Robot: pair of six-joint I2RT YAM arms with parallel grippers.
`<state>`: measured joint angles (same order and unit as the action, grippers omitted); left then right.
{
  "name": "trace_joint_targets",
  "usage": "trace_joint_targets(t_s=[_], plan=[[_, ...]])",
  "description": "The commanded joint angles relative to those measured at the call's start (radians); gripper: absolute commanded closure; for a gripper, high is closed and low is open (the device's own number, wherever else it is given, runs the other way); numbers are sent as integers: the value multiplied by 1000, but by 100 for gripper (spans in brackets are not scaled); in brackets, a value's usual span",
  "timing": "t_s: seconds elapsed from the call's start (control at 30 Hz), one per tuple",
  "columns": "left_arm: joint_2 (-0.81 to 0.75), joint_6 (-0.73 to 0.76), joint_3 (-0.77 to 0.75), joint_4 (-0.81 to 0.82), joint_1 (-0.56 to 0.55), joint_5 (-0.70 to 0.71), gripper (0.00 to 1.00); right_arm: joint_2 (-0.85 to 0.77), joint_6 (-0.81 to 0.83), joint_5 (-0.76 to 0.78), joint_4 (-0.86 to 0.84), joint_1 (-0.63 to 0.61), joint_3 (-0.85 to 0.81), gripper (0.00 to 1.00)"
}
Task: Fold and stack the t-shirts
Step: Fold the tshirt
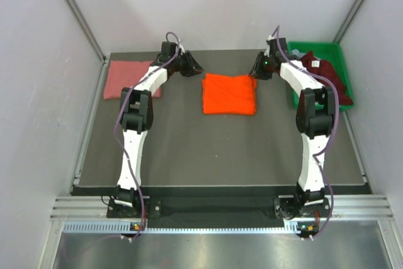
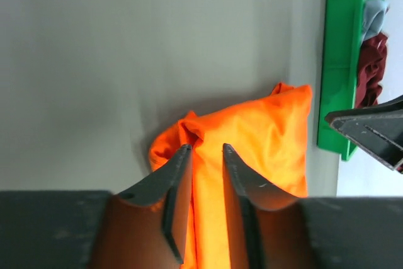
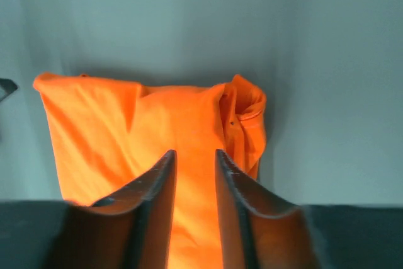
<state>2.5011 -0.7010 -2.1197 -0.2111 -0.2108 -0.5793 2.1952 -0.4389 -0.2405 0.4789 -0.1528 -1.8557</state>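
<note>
Orange t-shirt [image 1: 229,93]: folded, flat on tabletop [image 1: 189,149]. Left tool [image 2: 204,149], right tool [image 3: 194,154]: at far corners, jaws narrowly parted, gripping nothing.

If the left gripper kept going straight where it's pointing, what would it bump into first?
Probably the orange t-shirt, lying right ahead of the left gripper and its fingertips, though depth is hard to judge.

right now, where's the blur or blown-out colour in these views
Top external view: sharp and evenly lit, though the orange t-shirt is so saturated its folds barely show. Left wrist view: the left pincer is soft and tinted orange, and the strip beside the green bin washes out white. Right wrist view: the right pincer is blurred, with the cloth brightest in its gap.
</note>
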Motion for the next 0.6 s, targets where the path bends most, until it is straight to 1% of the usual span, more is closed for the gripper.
trace_joint_targets(t_s=[0.0,0.03,0.1,0.13,0.2,0.23,0.27,0.33,0.37,0.4,0.43,0.5,0.57], plan=[[-79,64,-53,50,31,5,67,-63,18,-25,-83,18,-14,59],[-97,83,-40,38,31,22,65,-112,22,-17,-86,16,40,56],[-161,118,39,29,25,51,64,-156,22,-13,-86,18,101,52],[-179,126,71,29,15,46,65,-178,20,-16,-88,18,160,52],[-226,141,164,33,1,12,66,-230,31,-45,-85,18,216,52],[-243,143,235,38,-18,3,67,-264,35,-60,-86,18,269,52],[-260,150,272,50,-28,-8,68,-278,43,-97,-94,15,297,53],[-301,173,354,78,-64,-40,68,-301,72,-147,-108,13,354,59],[-311,182,371,84,-77,-50,67,-301,83,-199,-105,12,363,62],[-317,190,382,88,-105,-62,67,-299,89,-223,-105,10,378,68],[-314,202,392,88,-117,-66,67,-292,91,-246,-106,9,386,69],[-300,205,403,87,-142,-60,68,-276,100,-257,-96,7,412,74],[-289,192,441,108,-145,-41,69,-264,100,-241,-115,9,452,75]])
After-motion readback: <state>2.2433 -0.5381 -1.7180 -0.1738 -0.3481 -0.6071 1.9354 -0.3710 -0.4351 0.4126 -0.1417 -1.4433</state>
